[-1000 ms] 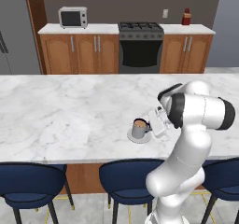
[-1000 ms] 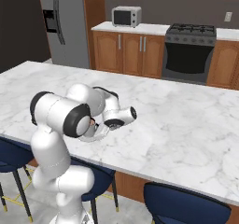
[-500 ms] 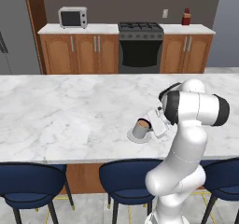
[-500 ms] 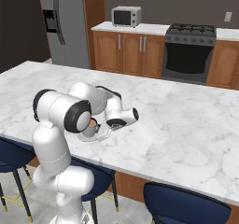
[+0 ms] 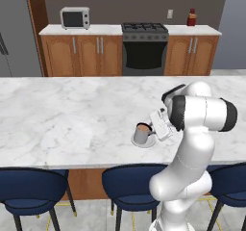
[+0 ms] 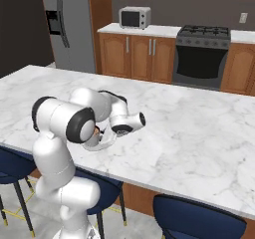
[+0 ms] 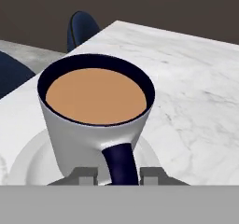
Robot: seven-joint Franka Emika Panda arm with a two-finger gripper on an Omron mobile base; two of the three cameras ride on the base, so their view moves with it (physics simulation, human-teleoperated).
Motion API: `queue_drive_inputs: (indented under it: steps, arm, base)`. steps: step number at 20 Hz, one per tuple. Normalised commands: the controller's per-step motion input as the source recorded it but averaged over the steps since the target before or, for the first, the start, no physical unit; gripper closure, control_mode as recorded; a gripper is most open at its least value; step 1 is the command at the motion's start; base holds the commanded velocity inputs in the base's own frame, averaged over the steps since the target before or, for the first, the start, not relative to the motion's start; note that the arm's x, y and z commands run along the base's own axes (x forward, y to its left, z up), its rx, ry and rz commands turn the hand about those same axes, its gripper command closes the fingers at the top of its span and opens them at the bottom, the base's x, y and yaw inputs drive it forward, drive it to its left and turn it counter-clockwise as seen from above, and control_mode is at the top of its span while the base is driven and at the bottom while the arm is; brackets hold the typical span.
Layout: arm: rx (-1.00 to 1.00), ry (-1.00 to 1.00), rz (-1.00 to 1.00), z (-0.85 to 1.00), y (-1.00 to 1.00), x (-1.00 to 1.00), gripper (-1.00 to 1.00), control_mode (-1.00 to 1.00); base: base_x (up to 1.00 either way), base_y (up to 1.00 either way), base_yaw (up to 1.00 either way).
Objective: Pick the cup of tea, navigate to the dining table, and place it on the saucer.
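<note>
Wooden cabinets (image 5: 86, 52) lined the far wall; a microwave (image 5: 75, 18) sat on their white top; a black stove (image 5: 144, 49) stood between them. A grey fridge (image 6: 62, 31) stood at the left; navy stools (image 5: 129, 183) lined the near side.

My hand (image 7: 119, 175) sits right at the cup of tea (image 7: 95, 120) — its dark handle (image 7: 121, 164) runs down between my two fingertips (image 7: 83, 175). The cup stands upright on the saucer (image 7: 28, 160), near the surface's (image 7: 196, 92) edge.
</note>
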Motion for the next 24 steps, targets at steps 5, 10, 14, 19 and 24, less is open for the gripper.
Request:
queue_drive_inputs:
  steps: [5, 10, 14, 19, 24]
  arm:
    - [-0.01, 0.03, 0.00, 0.10, 0.01, -0.13, -1.00, -1.00]
    - [-0.01, 0.01, 0.00, 0.28, -0.07, -0.05, -1.00, -1.00]
    - [0.00, 0.00, 0.02, 0.63, -0.28, -0.27, -1.00, -1.00]
    - [-0.01, 0.02, 0.00, 0.89, -0.10, -0.37, -1.00, -1.00]
    - [-0.06, 0.03, -0.05, 0.79, 0.14, -0.86, -1.00, -1.00]
  base:
    - [0.00, 0.00, 0.00]
    - [0.00, 0.00, 0.00]
    - [0.00, 0.00, 0.00]
    - [0.00, 0.00, 0.00]
    - [0.00, 0.00, 0.00]
